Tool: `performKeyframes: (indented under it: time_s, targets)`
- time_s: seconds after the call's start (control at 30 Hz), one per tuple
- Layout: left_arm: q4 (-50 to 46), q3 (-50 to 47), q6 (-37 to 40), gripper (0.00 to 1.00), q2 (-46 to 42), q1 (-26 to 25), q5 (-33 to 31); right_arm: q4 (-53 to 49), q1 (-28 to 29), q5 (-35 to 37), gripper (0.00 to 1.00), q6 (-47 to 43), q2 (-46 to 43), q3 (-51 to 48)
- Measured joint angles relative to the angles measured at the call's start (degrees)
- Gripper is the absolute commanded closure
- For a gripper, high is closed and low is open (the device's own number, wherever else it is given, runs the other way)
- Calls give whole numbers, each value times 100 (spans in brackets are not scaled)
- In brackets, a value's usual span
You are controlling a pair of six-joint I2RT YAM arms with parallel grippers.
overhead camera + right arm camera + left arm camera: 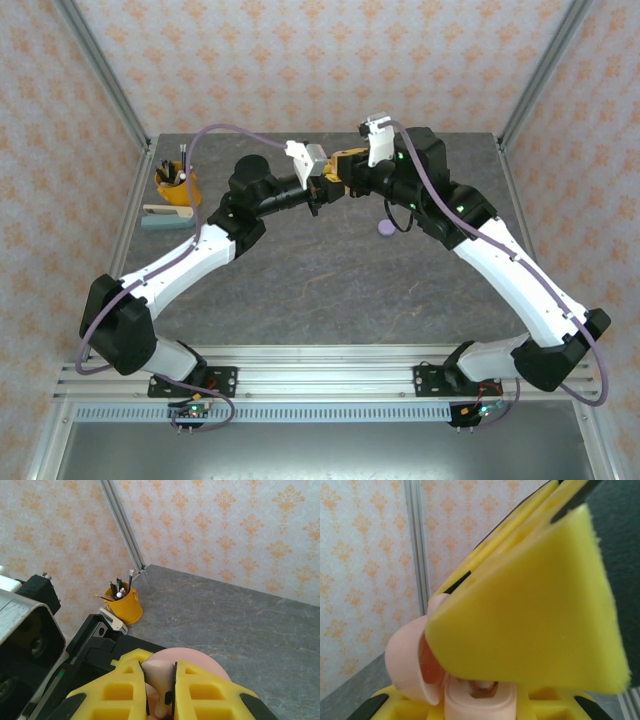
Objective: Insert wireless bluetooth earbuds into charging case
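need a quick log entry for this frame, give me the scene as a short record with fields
left gripper: shut on pale pink round charging case, held above the table
right gripper: shut on small pale pink earbud, right at the case
lilac round case: lying on grey table, apart from both grippers
yellow cup of pens: far left corner
stage: earbud at the case; whether it is seated cannot be told
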Motion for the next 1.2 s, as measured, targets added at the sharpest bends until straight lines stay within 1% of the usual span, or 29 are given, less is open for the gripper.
performKeyframes:
  time_s: [0.13,0.37,0.63,1.1,1.17,1.2]
  targets:
    - [-42,2,4,100,0,-2,0,-28,-13,-4,86,-63,11,0]
    - [-42,4,2,100,0,-4,-4,-20,-138,-212,87,-48,2,-15]
    - [-37,17,0,100,0,-7,-2,111,-339,-400,87,254,-188,-238]
    - [-37,39,0,100,0,-4,-68,105,-361,-621,87,354,-201,-245]
    - [-37,48,0,100,0,-4,-66,105,-361,-621,86,352,-219,-269]
    - [-37,50,2,100,0,-4,-66,105,-361,-623,83,352,-232,-278]
